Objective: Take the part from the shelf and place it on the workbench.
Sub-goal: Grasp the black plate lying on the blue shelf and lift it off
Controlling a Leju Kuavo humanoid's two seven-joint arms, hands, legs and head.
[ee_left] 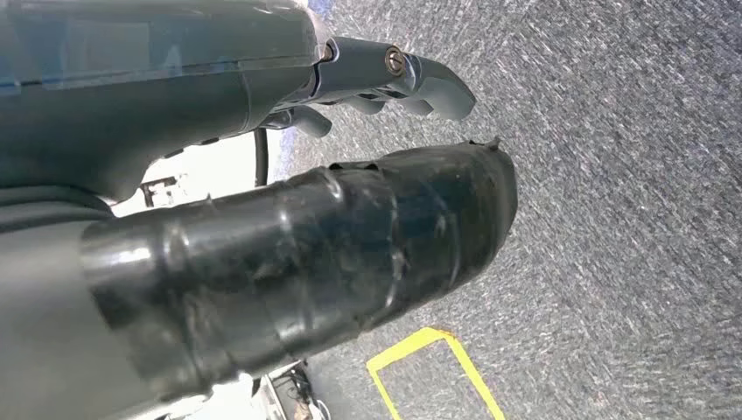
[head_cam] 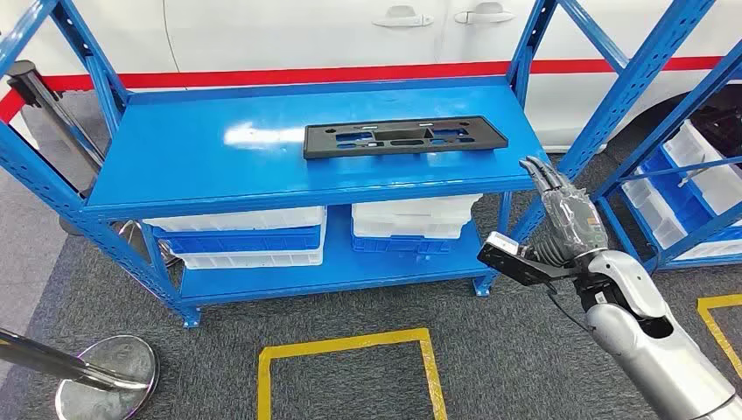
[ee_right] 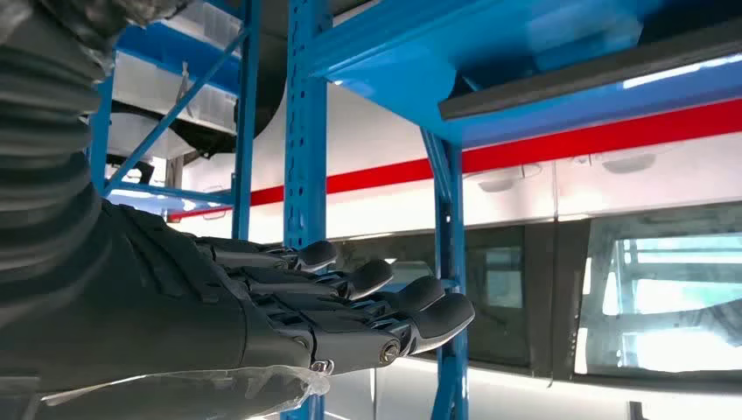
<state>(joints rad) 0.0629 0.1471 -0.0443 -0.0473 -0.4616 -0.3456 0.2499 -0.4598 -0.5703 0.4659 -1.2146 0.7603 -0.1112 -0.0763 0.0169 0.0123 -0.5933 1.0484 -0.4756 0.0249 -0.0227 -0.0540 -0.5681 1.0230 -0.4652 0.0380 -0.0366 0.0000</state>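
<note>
White bins [head_cam: 234, 236] and blue boxes [head_cam: 413, 226] are sitting on the bottom level, under the blue top. A white car [head_cam: 350, 35] with a red stripe is standing behind. Yellow tape [head_cam: 346, 350] is marking the grey carpet, and a chrome stanchion base [head_cam: 107, 376] is resting near the left front corner.

The right arm [head_cam: 652, 341] rises from the lower right of the head view, silver forearm angled up and inward, its right robot hand [head_cam: 560, 210] raised with dark fingers [ee_right: 350, 289] stretched out straight and side by side, holding nothing. The left robot hand [ee_left: 385, 83] hangs low over the carpeted floor, its fingers curled slightly in the left wrist view, nothing in its grasp.
</note>
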